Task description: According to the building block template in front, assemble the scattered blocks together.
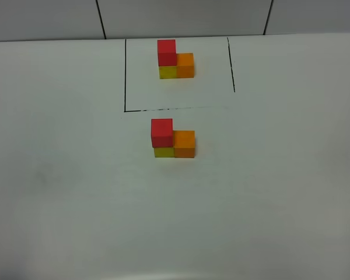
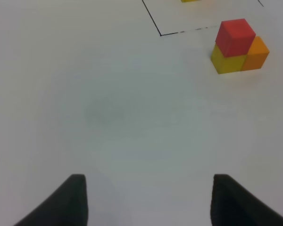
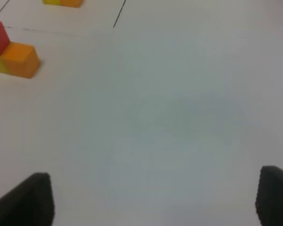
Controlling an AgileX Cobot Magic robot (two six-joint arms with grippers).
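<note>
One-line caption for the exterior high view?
Assembled blocks, red on yellow beside orange, match the framed template behind them on the white table; no grippers visible.

White table with two block trios

The table is plain white and fills nearly the whole exterior high view, meeting a pale tiled wall along the top edge. Thin black lines drawn on it form a frame, open at the top, in the upper centre. Inside the frame stands the template: its yellow and orange cubes rest on the surface side by side, touching, with red on the yellow. Just below the frame, at centre, a second trio sits the same way: yellow block and orange block on the table, touching, red block on the yellow.
</note>
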